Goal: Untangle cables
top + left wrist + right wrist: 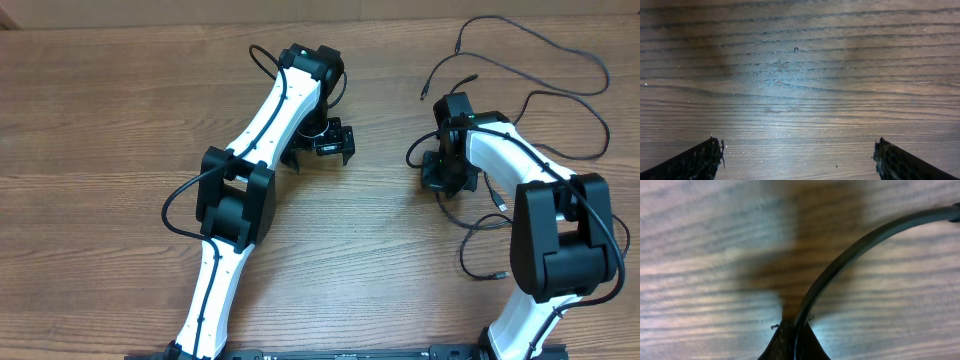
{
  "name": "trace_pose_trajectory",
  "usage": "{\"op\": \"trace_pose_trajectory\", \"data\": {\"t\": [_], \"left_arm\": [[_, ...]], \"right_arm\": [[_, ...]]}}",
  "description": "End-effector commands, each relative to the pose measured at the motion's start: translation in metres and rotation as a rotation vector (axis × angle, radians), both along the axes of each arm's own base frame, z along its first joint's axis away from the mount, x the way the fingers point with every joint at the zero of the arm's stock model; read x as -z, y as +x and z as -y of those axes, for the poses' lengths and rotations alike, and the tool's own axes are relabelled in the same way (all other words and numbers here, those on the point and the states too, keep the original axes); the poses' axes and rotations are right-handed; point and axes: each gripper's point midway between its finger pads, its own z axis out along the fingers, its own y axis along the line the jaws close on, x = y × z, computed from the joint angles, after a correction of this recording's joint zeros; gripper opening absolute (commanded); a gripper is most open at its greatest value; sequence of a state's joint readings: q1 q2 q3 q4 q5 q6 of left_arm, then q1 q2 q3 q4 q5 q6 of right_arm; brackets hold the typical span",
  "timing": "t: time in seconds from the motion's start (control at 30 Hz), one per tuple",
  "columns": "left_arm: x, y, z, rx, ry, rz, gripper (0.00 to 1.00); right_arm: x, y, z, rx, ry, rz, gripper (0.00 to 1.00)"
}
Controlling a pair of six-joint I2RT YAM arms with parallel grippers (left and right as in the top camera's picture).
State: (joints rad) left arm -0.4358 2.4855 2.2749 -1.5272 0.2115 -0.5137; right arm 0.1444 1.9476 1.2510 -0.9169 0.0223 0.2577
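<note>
Rightward, cables (560,60) loop near the table's (100,120) far edge; right tool (791,329) clamps one.

You seem to be at a robotics lab station: a white-and-black left arm (262,120) and right arm (520,165) rise from a black rail (350,353) at the edge of a wood-grain table (90,110).

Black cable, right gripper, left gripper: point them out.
black cable (840,262), right wrist view, mid-arc of the strand.
right gripper (795,326), right wrist view, between shut fingertips.
left gripper (797,144), left wrist view, between open fingertips.

cables (604,72) lie on the table's (100,100) right side, around the right arm (500,150).
</note>
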Motion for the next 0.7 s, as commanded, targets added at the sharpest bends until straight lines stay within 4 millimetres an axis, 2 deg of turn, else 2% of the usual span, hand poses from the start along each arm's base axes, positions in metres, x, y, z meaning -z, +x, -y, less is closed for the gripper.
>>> {"op": "trace_pose_trajectory", "data": {"t": [0.0,0.27,0.47,0.67], "left_arm": [[0.006,0.0,-0.003,0.016,0.008,-0.004,1.0],[0.006,0.001,-0.003,0.016,0.007,-0.001,0.99],[0.006,0.001,-0.003,0.016,0.006,-0.002,1.0],[0.006,0.001,-0.003,0.016,0.006,-0.002,0.99]], "right_arm": [[-0.022,0.005,-0.001,0.005,0.014,0.051,0.04],[-0.032,0.009,-0.008,-0.007,0.055,0.086,0.04],[-0.035,0.021,-0.019,-0.139,0.105,0.143,0.04],[-0.033,0.007,-0.017,-0.136,0.1,0.083,0.04]]}}
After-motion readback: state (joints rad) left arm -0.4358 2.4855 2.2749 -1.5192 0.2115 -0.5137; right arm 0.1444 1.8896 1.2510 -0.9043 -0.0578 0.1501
